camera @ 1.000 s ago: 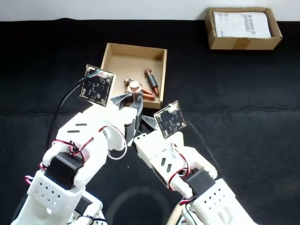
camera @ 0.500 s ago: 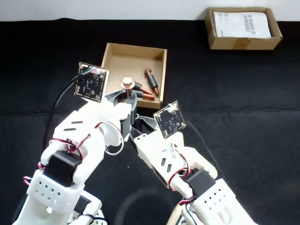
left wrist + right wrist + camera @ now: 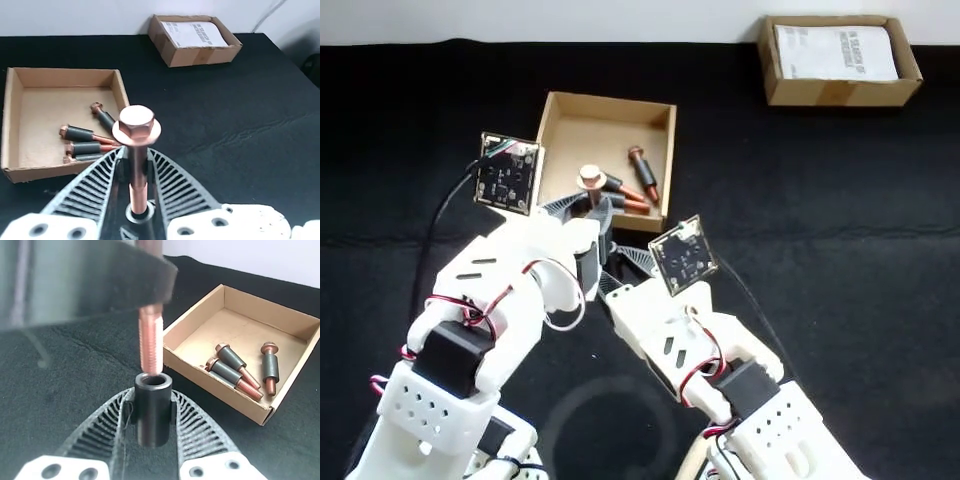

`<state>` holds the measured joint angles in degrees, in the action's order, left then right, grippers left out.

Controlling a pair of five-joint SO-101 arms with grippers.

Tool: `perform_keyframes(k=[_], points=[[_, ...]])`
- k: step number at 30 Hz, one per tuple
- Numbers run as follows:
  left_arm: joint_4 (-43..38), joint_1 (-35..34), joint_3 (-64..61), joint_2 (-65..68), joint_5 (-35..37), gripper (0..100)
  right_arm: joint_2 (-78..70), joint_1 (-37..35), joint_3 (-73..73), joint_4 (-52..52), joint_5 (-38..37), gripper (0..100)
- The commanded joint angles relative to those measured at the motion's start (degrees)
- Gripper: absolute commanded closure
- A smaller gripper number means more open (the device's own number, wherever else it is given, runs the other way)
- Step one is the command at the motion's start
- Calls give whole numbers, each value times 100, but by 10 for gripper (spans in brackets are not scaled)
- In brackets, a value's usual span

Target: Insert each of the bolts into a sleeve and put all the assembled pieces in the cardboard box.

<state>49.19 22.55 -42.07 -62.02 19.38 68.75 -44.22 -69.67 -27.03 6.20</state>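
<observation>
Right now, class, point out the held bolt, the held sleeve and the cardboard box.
bolt (image 3: 136,124), left wrist view, on its hex head
sleeve (image 3: 153,412), right wrist view, on its black side
box (image 3: 595,135), high view, on its bare floor

Far box (image 3: 840,93) (paper (image 3: 835,52) inside), black cloth (image 3: 840,250)

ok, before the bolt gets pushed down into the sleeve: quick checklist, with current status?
1. Bolt clamped in left jaws, head up: ok.
2. Sleeve clamped upright in right jaws, opening facing up: ok.
3. Bolt tip over the sleeve opening: ok from the right wrist view; alignment in depth cannot tell.
4. Bolt seated in sleeve: not ok, the threads are exposed above the rim.
5. Room in the cardboard box: ok, four finished pieces lie to one side and the rest of the floor is bare.
</observation>
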Motion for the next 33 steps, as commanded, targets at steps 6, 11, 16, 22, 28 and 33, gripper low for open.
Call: perform_keyframes(k=[6,11,16,22,28,33], points=[[-9,66,-92,-66,44,991,-4,-22,154,110,-44,991],[-44,40,-84,-66,26,991,-4,-22,154,101,-35,991],[-9,-57,-145,-66,35,991,-4,-22,154,110,-44,991],[255,-48,-426,-92,44,991,-4,13,242,127,-53,991],[475,-48,-602,-110,35,990,-4,163,321,119,-53,991],[818,-48,-549,-119,26,896,-4,163,330,110,-53,991]])
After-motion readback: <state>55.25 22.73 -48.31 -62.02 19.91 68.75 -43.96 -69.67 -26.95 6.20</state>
